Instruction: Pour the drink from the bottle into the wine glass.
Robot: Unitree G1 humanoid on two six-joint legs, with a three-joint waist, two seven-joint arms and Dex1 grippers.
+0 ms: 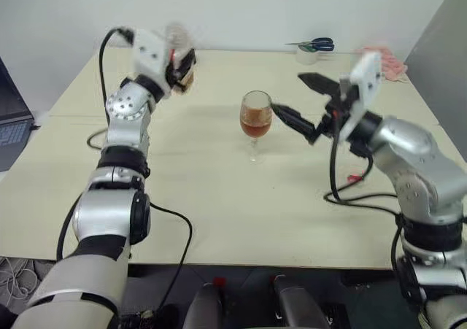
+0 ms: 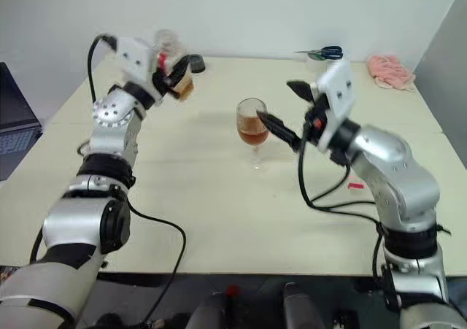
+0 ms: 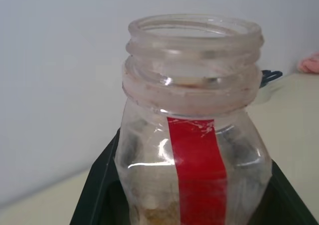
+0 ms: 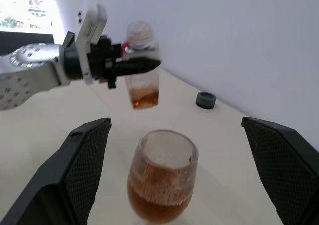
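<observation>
The left gripper [image 4: 130, 65] pinches the bottle [image 4: 142, 65] upright above the table's [image 1: 219, 198] far left, little drink [image 4: 144, 99] left inside. The wine glass [image 1: 255, 122] stands mid-table, partly filled. Just right of it, the right gripper [image 1: 303, 101] hovers with fingers spread wide.

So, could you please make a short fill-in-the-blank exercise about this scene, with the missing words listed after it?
1. The left gripper holds the ____, upright and uncapped, above the table.
2. The wine glass stands just left of the open fingers of the ____ gripper.
3. The drink in the wine glass is reddish-____ in colour.
4. The black round lid lies on the table near the ____.

Missing words: bottle; right; brown; wall
</observation>
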